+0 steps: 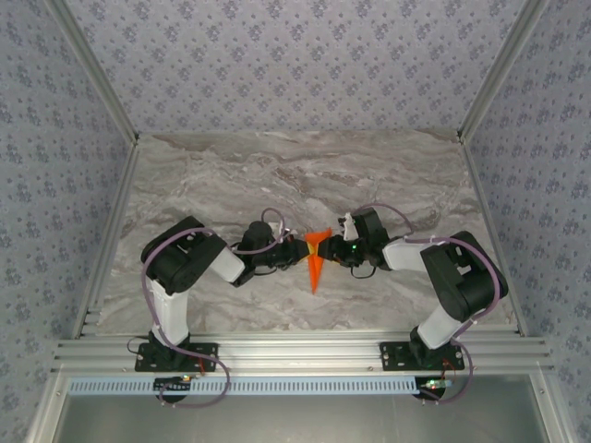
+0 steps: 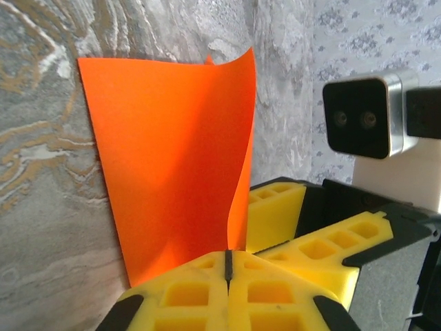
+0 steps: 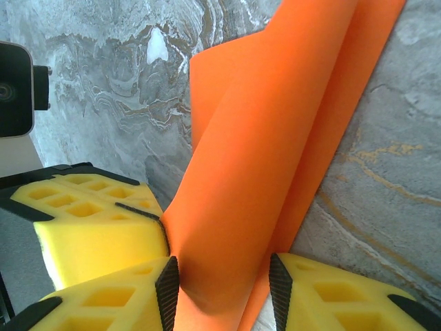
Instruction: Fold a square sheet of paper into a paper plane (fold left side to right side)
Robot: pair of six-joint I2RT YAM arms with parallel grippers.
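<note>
Both arms meet mid-table over the orange paper sheet point(image 1: 317, 263). From the top view it is a narrow pointed wedge, with the tip toward the arm bases and the wider end sitting between the two grippers. Paper is thin, plain, matte and unmarked. The table point(image 1: 277, 175) is glossy grey-brown marble pattern with pale veins. Left gripper point(image 2: 227, 258): the yellow foam-like fingers point(image 2: 186, 296) with square moulded pockets are pressed together, leaving only a thin dark seam. A curled-up flap of the sheet point(image 2: 172, 158) runs down into that seam, so it's pinching the paper edge. That flap stands up off the marble with a soft curve. The rest of the sheet looks flat against the table, with a straight left edge. Right gripper point(image 3: 222, 265): jaws apart, with black rubber pads point(image 3: 167, 289) facing in across a clear gap. The sheet point(image 3: 275, 138) passes up between them as a shallow trough with long lengthwise bends. The paper sits in the gap and looks to touch the left pad, but isn't squeezed. In the left wrist view the right gripper's two yellow fingers point(image 2: 275, 207) splay in a V just beside the flap, with its boxy black-and-silver wrist camera point(image 2: 362, 117) above them. Walls point(image 1: 295, 55) are grey floral wallpaper, and ribbed aluminium rails point(image 1: 295, 355) run along the near edge.
</note>
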